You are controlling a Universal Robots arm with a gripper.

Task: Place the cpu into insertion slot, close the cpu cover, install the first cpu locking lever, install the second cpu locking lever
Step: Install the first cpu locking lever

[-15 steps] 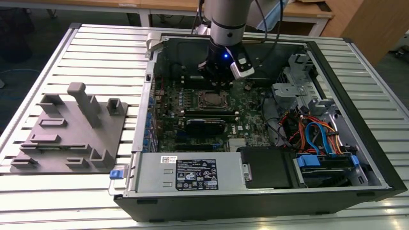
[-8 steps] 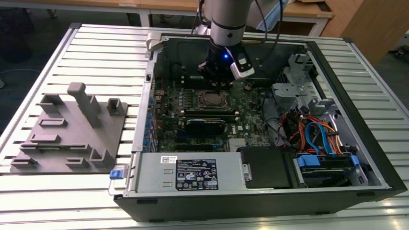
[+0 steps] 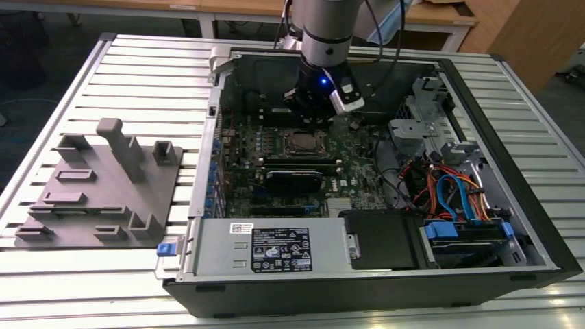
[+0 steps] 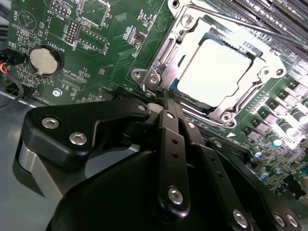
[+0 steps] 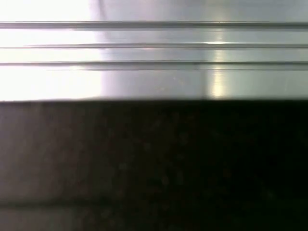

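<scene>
The cpu [image 4: 219, 67] lies flat in the insertion slot [image 4: 168, 53], its silver top glaring bright. The cpu cover [image 4: 262, 60], a silver frame, lies down around it. A thin locking lever [image 4: 240, 24] runs along the slot's far side. My gripper [image 4: 166, 96] is shut, its black fingers [image 4: 168, 130] pressed together with nothing seen between them. Their tips sit at the slot's near corner, by a screw. In the exterior view the gripper [image 3: 316, 120] hangs inside the open computer case, just behind the cpu [image 3: 297, 142] on the green motherboard [image 3: 357, 171].
Black memory slots [image 4: 269, 12] run beyond the socket, and a coin battery [image 4: 44, 60] sits on the board. The case [image 3: 539, 226] holds a power supply [image 3: 274, 247], drive cage and coloured cables [image 3: 453, 195]. A grey fixture block [image 3: 101, 185] stands on the ribbed table [image 5: 154, 48].
</scene>
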